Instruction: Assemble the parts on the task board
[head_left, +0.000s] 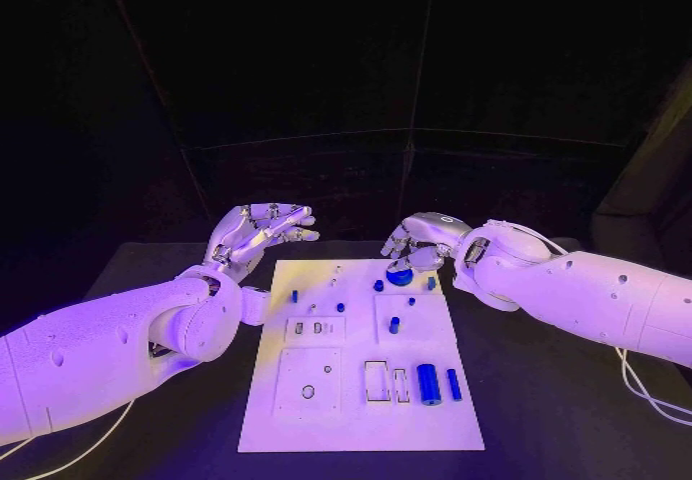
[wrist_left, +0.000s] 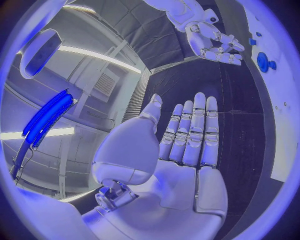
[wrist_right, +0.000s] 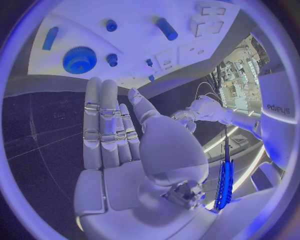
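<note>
Looking down from the head camera, I see the white task board (head_left: 361, 400) centred on the black desk (head_left: 548, 420), blue parts across it. My left hand (head_left: 257, 232) and right hand (head_left: 415, 243) hover at its far edge. Wrist cameras reveal both palms empty, fingers straight, side by side, and a blue gear (wrist_right: 79, 60).

Smooth white arms (head_left: 116, 335), silver segmented robot hand (wrist_left: 187, 135), thin white cables (head_left: 642, 385)

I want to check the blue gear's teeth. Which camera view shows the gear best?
The right wrist view: the blue gear lies unobstructed on the task board, teeth visible. In the head view the right hand partly covers it. The left wrist view shows it small.
</note>
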